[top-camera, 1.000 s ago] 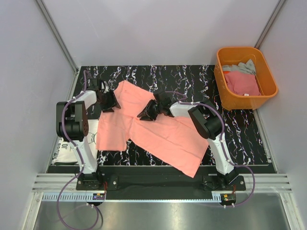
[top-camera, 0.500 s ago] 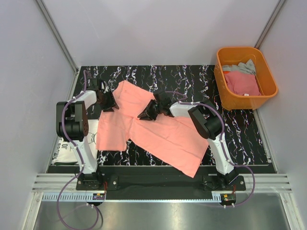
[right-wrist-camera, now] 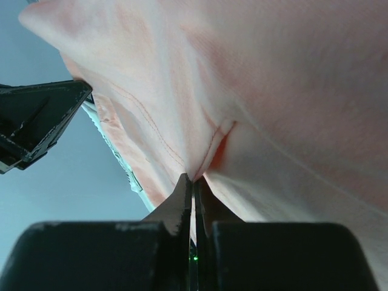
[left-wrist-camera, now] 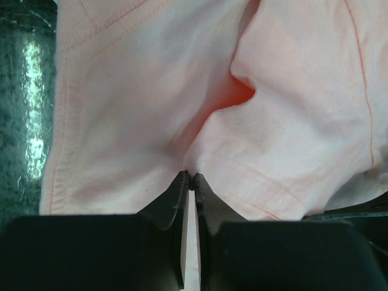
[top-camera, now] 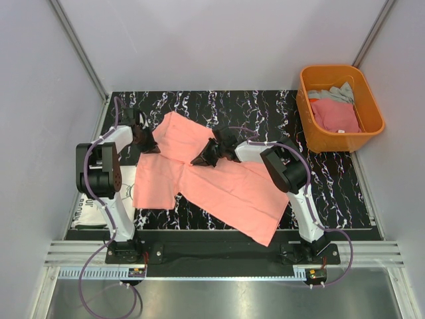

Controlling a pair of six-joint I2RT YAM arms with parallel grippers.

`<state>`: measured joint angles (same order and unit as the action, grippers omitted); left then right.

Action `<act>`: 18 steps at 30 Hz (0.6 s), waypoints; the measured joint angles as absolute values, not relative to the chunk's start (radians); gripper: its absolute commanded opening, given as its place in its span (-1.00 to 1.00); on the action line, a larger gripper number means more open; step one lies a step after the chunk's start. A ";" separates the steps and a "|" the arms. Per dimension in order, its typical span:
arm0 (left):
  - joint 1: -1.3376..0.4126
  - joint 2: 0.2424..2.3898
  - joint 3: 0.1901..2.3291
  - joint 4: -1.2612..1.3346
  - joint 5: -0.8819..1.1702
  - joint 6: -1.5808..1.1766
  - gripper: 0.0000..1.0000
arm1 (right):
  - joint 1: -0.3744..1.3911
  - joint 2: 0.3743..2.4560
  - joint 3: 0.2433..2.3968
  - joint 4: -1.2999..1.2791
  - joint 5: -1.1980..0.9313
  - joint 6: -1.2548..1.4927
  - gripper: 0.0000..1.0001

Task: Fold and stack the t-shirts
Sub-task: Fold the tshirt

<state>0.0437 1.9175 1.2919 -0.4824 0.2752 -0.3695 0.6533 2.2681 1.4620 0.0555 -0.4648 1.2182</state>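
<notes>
I see a black table [top-camera: 265, 106] with white marble-like veining. A salmon-pink t-shirt [top-camera: 219, 189] lies across its middle, running from about 11 o'clock down to 5 o'clock. One part spreads toward 8 o'clock, and the lowest corner reaches the near edge. At 8 o'clock, by the table's left edge, a white t-shirt [top-camera: 89, 206] with black lettering lies partly hidden from me. At 2 o'clock an orange tub [top-camera: 339, 141] stands at the right edge.
</notes>
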 measured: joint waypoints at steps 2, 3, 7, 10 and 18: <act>0.044 1.895 1.278 -0.486 0.270 -0.370 -0.91 | 0.653 2.268 1.460 0.056 -0.466 1.217 -1.00; 0.044 1.885 1.272 -0.486 0.266 -0.370 -0.93 | 0.653 2.268 1.459 0.056 -0.467 1.217 -1.00; 0.044 1.850 1.242 -0.492 0.252 -0.371 -0.96 | 0.653 2.268 1.456 0.055 -0.485 1.216 -1.00; 0.043 1.834 1.225 -0.499 0.242 -0.373 -0.96 | 0.653 2.268 1.454 0.055 -0.493 1.213 -1.00; 0.043 1.827 1.198 -0.508 0.233 -0.391 -0.71 | 0.653 2.263 1.445 0.039 -0.503 1.198 -0.73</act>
<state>0.0433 1.8271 1.1976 -0.5079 0.2333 -0.3912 0.6525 2.2627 1.4448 0.0387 -0.5030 1.1976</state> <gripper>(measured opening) 0.116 0.084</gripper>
